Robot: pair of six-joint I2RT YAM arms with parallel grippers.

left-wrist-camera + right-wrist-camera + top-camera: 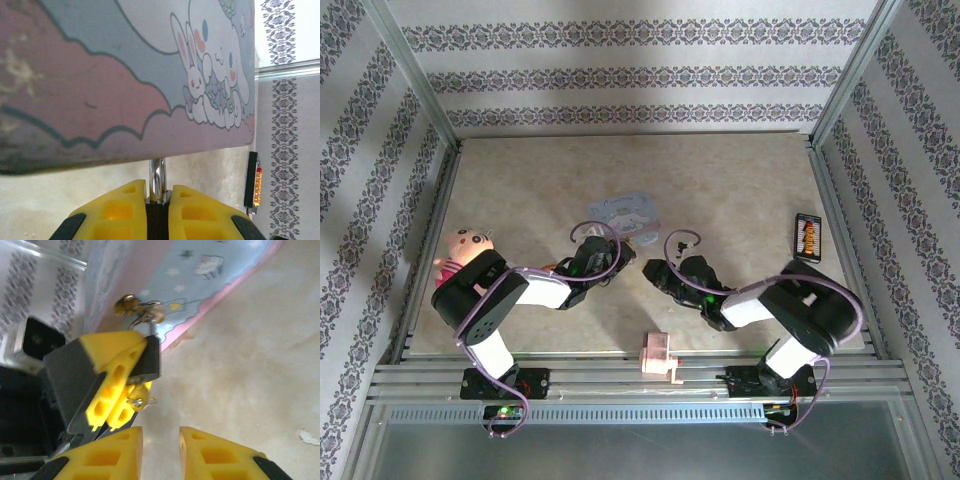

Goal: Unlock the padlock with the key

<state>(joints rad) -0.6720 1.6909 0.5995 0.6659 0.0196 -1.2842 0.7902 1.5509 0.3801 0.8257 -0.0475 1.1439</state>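
The padlock (158,220) is a small dark block pinched between my left gripper's (158,200) yellow fingers. Its silver shackle (158,181) runs up to the edge of the pale blue cartoon tin (125,75). In the right wrist view the padlock (148,359) hangs from the tin's latch (142,310). The key (136,401), with a small wire ring, sticks out of the padlock's underside. My right gripper (161,440) is open just short of the key, with nothing between its fingers. From above, both grippers meet in front of the tin (628,213).
A pink plastic block (658,355) lies at the near table edge between the arm bases. A pink doll (465,250) sits at the left edge behind the left arm. A black device with orange marks (808,237) lies at the right.
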